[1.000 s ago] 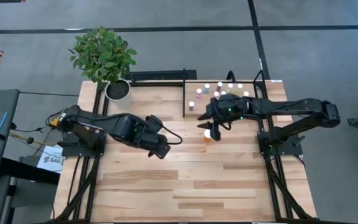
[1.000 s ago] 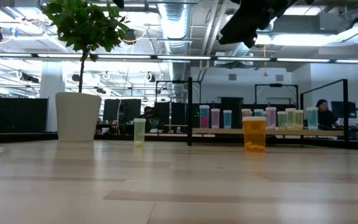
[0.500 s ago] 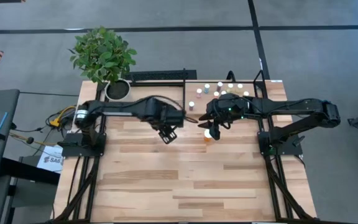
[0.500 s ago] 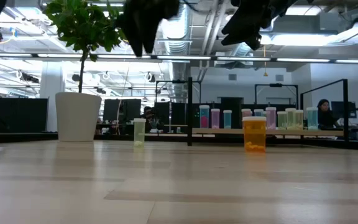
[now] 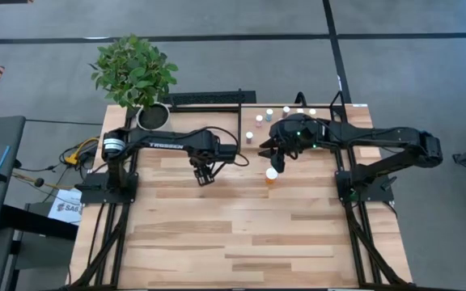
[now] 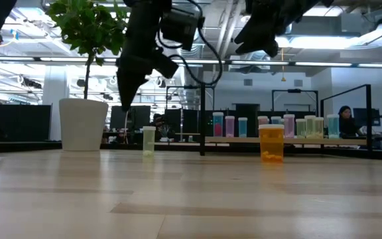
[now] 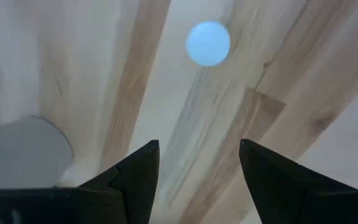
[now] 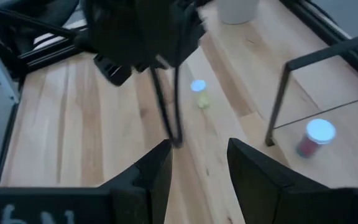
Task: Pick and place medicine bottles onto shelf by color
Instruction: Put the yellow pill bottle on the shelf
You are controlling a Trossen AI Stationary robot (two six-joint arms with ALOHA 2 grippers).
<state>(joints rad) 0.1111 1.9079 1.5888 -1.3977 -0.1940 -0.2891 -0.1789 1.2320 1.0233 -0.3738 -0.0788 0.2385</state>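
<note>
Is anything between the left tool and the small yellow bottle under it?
Nothing visible. The open left tool looks down on the white cap of the yellow bottle, with only bare tabletop between. The right tool hangs off near the orange bottle.

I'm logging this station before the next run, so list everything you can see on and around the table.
table: one, light wood planks.
plant: one, green, in a white pot, back left corner.
shelf: one, light wood with a black frame, back right.
small bottles: several, white-capped, mixed colours, on the shelf; the right arm hides some.
orange bottle: one, larger, on the table in front of the shelf.
yellow bottle: one, small, pale, on the table near the middle.
person: one, far back in the room.
left gripper: open, raised near the yellow bottle.
right gripper: open, raised by the shelf's front, near the orange bottle.
</note>
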